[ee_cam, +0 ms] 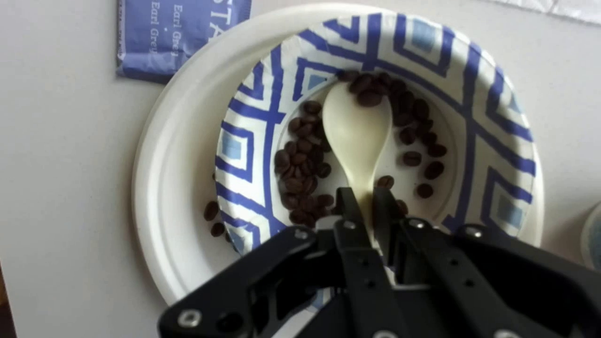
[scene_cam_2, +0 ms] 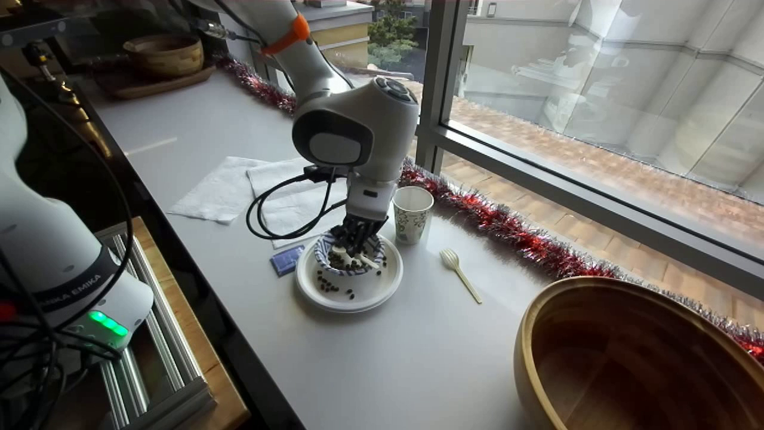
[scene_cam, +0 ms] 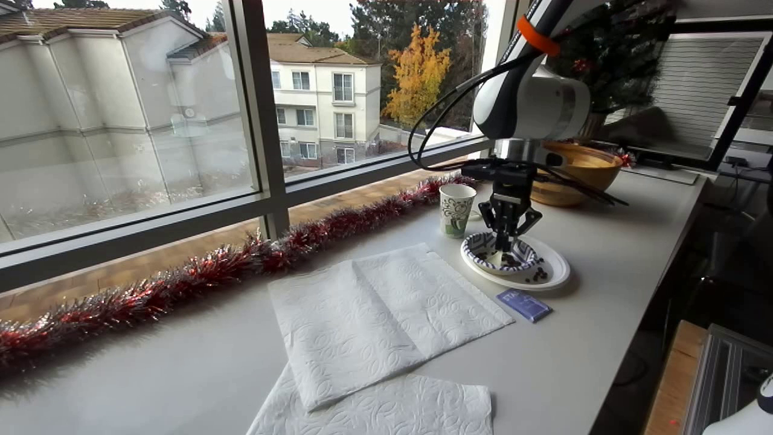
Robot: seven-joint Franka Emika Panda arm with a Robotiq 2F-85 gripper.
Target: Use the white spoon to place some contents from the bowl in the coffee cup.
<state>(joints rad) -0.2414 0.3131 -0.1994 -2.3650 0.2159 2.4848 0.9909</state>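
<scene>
My hand (ee_cam: pixel 365 195) is clamped on the white spoon (ee_cam: pixel 358 136) at the neck, both fingers (ee_cam: pixel 346 202) pressed to the handle just behind its head, which lies inside the bowl (ee_cam: pixel 493 150) among coffee beans (ee_cam: pixel 300 164), one or two overlapping its tip. I expect the spoon to weigh almost nothing: thin, stiff, smooth plastic that may twist in my grasp, so this short hold by the neck seems the right place for scooping and tipping. The beans look hard, dry and inclined to roll. Their bowl seems to be patterned paper, shallow and flared, likely light enough to skate if I push its wall; it sits in a pale round plate (ee_cam: pixel 173 183), where loose beans lie too, roughly midway between the surface's (scene_cam_2: pixel 418 370) window edge and its open edge. Just beside the plate, toward the open edge, is a flat blue tea packet (ee_cam: pixel 173 37). Toward the window edge stands the coffee cup (scene_cam: pixel 456 211), upright, tapered, thin paper that I judge would dent or topple at a knock. Near it, in an exterior view, lies a slim plastic fork (scene_cam_2: pixel 463 278). Soft, embossed paper towels (scene_cam: pixel 386 320) begin near the plate and spread flat toward one end; bristly tinsel (scene_cam: pixel 199 275) runs along the window edge, and a big, smooth, rigid wooden bowl (scene_cam_2: pixel 632 334) stands toward the other end.
</scene>
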